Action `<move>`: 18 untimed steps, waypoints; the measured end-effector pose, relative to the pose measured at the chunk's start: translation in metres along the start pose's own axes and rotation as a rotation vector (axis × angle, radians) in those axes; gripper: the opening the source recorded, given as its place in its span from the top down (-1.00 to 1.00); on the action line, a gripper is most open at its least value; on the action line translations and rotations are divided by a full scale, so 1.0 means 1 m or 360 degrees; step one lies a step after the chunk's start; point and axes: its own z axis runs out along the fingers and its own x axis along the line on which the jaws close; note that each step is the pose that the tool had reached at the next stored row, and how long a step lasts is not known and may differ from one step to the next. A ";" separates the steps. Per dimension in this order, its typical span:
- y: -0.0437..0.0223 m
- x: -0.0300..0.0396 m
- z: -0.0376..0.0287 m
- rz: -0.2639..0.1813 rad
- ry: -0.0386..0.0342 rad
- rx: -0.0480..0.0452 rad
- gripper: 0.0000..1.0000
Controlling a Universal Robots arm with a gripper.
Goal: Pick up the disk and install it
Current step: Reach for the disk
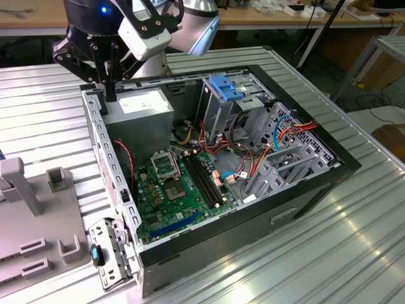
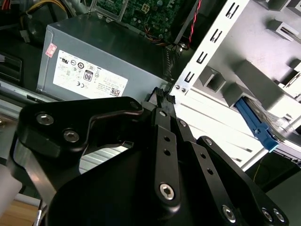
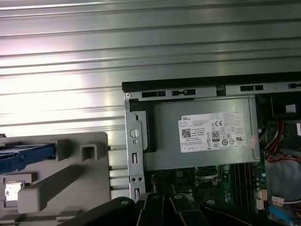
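The disk lies on the grey fixture (image 3: 70,174) beside the case. I see its blue rail (image 3: 26,155) and a bit of its labelled face (image 3: 11,188) in the first wrist view, and the blue rail (image 2: 256,125) again in the second wrist view. My gripper (image 1: 110,94) hangs over the rear corner of the open computer case (image 1: 304,190), above the case's side rail (image 1: 101,145) and next to the power supply. Its black fingers (image 2: 162,113) are shut with nothing between them. The gripper (image 3: 162,190) is a short way from the disk.
The large grey power-supply box (image 1: 142,109) with a white label fills the case's rear corner. A blue bracket (image 1: 228,87) tops the grey drive cage (image 1: 278,145), with loose cables around it. The green motherboard (image 1: 177,183) lies on the case floor. The ribbed metal table (image 1: 354,253) surrounds the case.
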 end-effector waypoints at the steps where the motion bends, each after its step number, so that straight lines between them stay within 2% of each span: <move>1: -0.0001 0.0009 0.0000 0.0000 0.0000 0.0000 0.79; 5: -0.0005 0.0069 -0.0002 0.0000 0.0000 0.0000 0.79; 18: -0.0015 0.0198 -0.0005 0.0000 0.0000 0.0000 0.79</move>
